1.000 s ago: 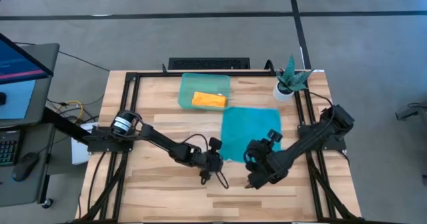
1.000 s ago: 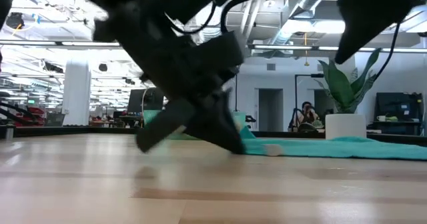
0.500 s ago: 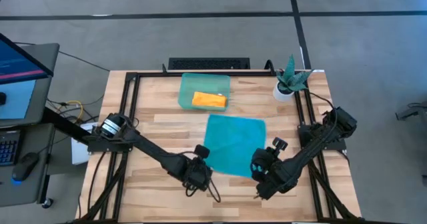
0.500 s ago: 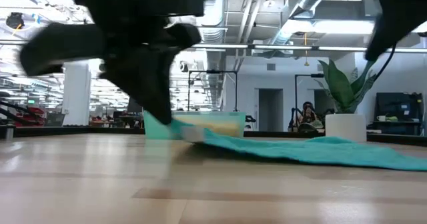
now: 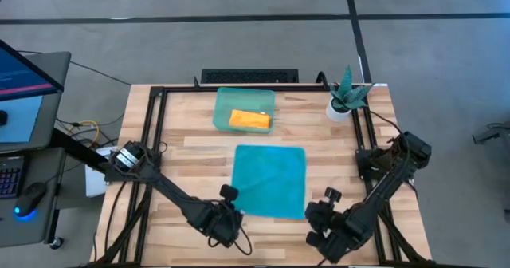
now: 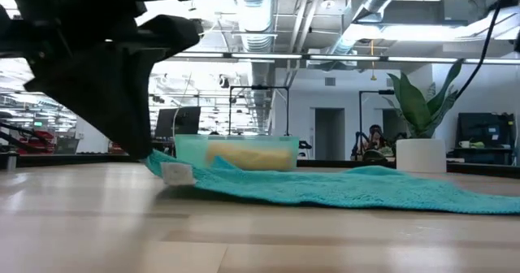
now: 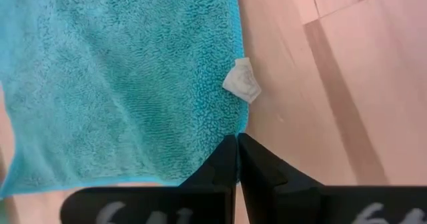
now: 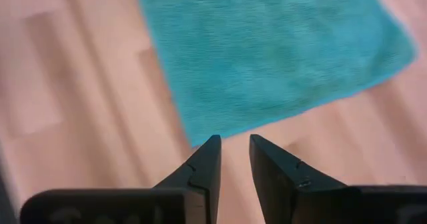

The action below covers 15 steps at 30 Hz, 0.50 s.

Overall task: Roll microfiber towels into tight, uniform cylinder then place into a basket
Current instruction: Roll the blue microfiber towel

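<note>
the surface (image 5: 183, 152) is a light wood top; any drag of cloth across it can bunch the cloth, which would spoil a uniform roll.

the teal-blue towel (image 5: 269, 180) lies spread flat near the middle of the surface, roughly square, with its near edge toward both arms. in the low view its near left corner is lifted slightly and a small white tag (image 6: 176, 172) hangs at that corner. risk: if only this corner is pulled, the towel skews and the roll starts crooked, giving a cone and not a cylinder.

the basket (image 5: 224, 108) sits at the far side of the surface, apart from the teal-blue towel, with the orange towel (image 5: 250, 120) already lying inside as a short roll. risk: a loose second roll may unwind during transfer, or press against the orange towel and not seat.

the left end effector (image 7: 236, 159) is closed, its fingertips pinching the towel's near corner edge. risk: the bite is thin, so the cloth may slip free.

the right end effector (image 8: 232, 159) has its jaws partly apart and empty, just off the other near corner. risk: closing from here would miss the cloth and leave that side unrolled.

the tag may catch in the first turn and make a lump.
</note>
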Each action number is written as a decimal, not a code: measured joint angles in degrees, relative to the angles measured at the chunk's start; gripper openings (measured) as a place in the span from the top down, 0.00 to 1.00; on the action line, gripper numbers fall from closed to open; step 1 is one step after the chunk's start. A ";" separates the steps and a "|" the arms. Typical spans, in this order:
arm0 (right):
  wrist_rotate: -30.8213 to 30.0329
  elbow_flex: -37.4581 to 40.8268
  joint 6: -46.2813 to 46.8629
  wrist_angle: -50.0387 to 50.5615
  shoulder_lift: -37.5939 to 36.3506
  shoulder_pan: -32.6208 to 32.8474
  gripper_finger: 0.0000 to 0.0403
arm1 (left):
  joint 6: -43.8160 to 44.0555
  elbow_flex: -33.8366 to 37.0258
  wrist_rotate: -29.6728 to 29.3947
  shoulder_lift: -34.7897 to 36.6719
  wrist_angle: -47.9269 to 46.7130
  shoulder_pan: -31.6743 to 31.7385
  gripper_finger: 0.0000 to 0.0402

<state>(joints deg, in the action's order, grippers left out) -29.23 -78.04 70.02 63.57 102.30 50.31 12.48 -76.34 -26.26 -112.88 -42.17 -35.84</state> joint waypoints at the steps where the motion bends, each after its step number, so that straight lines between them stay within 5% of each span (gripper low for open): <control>1: 0.61 0.00 -0.10 -1.33 0.00 0.18 0.75 | 0.78 0.00 0.00 0.00 -0.02 -0.32 1.00; 9: 2.63 -0.02 -10.34 -8.52 1.65 0.19 0.73 | 3.85 0.00 0.01 0.00 0.46 -1.71 1.00; 15: 4.97 -0.07 -16.27 -11.61 6.73 -0.62 0.62 | 4.83 0.00 0.04 0.00 0.43 -1.85 1.00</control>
<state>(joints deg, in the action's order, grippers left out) -24.26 -78.11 53.75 51.96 109.03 49.70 17.30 -76.34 -26.22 -112.88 -41.75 -37.69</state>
